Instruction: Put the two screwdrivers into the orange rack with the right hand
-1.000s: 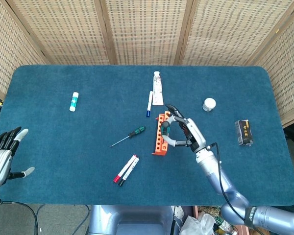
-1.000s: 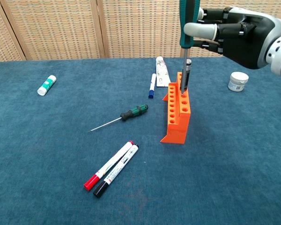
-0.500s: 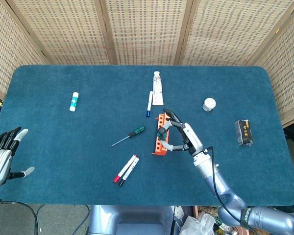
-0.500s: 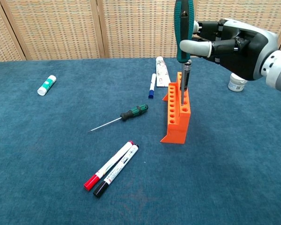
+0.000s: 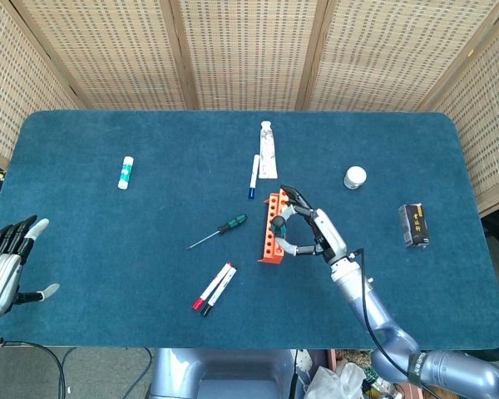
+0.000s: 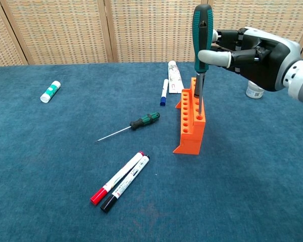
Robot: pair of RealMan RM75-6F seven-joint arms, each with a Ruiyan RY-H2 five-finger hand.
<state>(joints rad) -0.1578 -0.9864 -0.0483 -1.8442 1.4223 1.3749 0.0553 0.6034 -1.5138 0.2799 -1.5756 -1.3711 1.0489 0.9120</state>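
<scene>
green-handled screwdriver (image 6: 201, 35), upright, pinched by right hand (image 6: 257, 50), shaft entering orange rack (image 6: 192, 123) hole for seating; second screwdriver (image 6: 136, 124) flat at rack's nine o'clock; left hand (image 5: 7, 266) spread, idle

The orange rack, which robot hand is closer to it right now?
Right. The right robot hand is just beside the orange rack, holding a screwdriver upright in it. The left robot hand sits far off at the table's left edge.

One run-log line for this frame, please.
right hand holds green screwdriver upright, shaft entering orange rack | second screwdriver lying on table | left hand idle, holding nothing
</scene>
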